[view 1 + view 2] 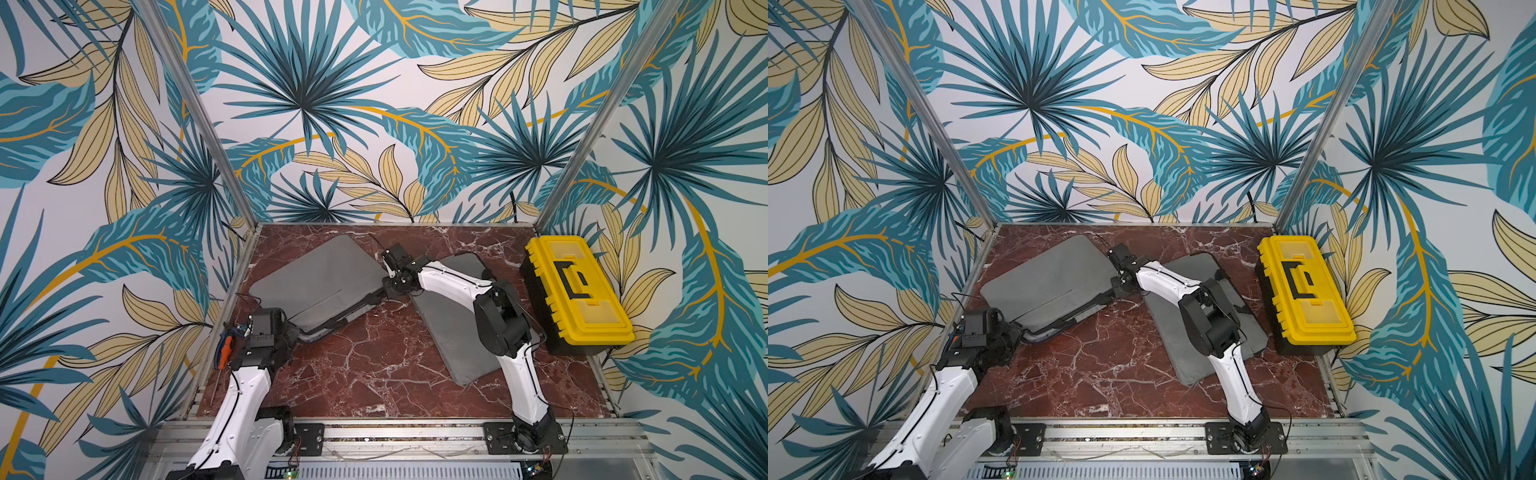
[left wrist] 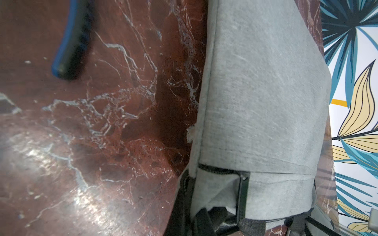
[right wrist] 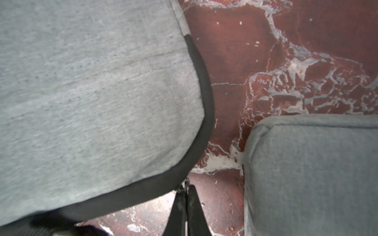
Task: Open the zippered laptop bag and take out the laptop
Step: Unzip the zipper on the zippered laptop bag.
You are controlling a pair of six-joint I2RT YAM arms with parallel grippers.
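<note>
While the right tool (image 3: 185, 191) is clamping fully shut on what looks like the zipper pull (image 3: 181, 188), at the 3 o'clock corner of the laptop bag (image 1: 316, 278), the unzipping step is, by my reading, the one in hand. The bag is lying flat at about 10 o'clock on the desk (image 1: 374, 374), and a separate grey pad (image 1: 453, 336) is sitting near 4 o'clock under the right arm. The left tool (image 1: 293, 334) is sitting fully closed at the bag's 7 o'clock corner, seemingly bracing it. Whether fabric is caught between its jaws I cannot tell. No laptop is showing, so it is probably lying inside the bag. Next, the right tool is going to need to draw the pull along the black zipper band (image 3: 204, 102) around the corner, with the left tool stopping the bag from sliding.
</note>
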